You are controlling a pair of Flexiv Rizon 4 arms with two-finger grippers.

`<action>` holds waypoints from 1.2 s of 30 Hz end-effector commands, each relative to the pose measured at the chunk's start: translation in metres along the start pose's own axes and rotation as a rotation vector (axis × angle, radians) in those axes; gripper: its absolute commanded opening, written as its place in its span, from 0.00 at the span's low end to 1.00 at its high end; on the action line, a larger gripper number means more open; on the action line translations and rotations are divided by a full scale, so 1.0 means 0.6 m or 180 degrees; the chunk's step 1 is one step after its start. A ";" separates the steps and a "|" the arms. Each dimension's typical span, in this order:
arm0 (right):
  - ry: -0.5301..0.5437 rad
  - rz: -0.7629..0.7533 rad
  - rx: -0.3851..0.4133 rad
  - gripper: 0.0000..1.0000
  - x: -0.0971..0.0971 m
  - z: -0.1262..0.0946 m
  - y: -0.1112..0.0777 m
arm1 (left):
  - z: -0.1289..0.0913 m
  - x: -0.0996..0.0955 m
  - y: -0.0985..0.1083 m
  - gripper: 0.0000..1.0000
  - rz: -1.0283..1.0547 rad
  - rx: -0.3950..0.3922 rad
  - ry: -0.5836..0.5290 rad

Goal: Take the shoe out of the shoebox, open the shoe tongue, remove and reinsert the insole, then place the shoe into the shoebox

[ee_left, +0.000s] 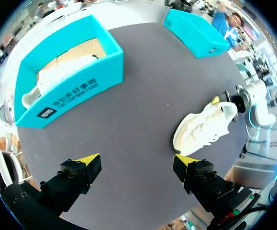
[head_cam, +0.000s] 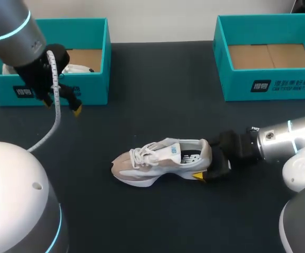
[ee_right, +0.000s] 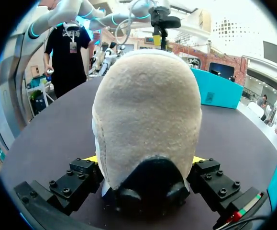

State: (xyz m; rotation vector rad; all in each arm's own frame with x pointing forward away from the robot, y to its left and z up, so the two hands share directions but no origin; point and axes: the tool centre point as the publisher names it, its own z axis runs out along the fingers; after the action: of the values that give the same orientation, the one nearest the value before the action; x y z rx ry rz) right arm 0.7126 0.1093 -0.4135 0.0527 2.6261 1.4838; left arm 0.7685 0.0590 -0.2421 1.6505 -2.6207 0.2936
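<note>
A beige and white shoe [head_cam: 157, 161] stands on its sole in the middle of the dark table, toe to the left. My right gripper [head_cam: 205, 161] comes in from the right, shut on the heel with a finger on each side. In the right wrist view the heel [ee_right: 148, 110] fills the space between the fingers of that gripper [ee_right: 145, 160]. My left gripper [head_cam: 62, 105] hangs open and holds nothing, above the table in front of the left teal shoebox [head_cam: 57, 89]. From the left wrist the shoe [ee_left: 203, 127] lies ahead of that gripper [ee_left: 137, 160], off to one side.
Another white shoe [head_cam: 78, 68] lies inside the left shoebox [ee_left: 81, 86]. A second teal shoebox [head_cam: 271, 84] stands at the back right, showing only its cardboard floor. Bare table lies between the two boxes and in front of the shoe.
</note>
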 end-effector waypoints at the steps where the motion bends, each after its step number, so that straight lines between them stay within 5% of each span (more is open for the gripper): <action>1: -0.0008 0.0000 0.0007 0.00 0.001 0.000 0.002 | 0.001 0.001 0.011 1.00 0.0009 0.0054 -0.0004; 8: -0.0008 0.0000 0.0007 0.00 0.001 0.000 0.002 | 0.020 0.057 -0.007 1.00 -0.0595 0.0311 -0.0134; 36: -0.0008 0.0000 0.0007 0.00 0.001 0.000 0.002 | 0.107 0.309 -0.103 1.00 -0.1254 0.0073 -0.0379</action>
State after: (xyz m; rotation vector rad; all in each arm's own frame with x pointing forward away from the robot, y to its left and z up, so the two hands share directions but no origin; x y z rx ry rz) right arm 0.7126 0.1093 -0.4135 0.0528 2.6261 1.4839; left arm 0.7418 -0.1127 -0.2669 2.1546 -2.2662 0.2987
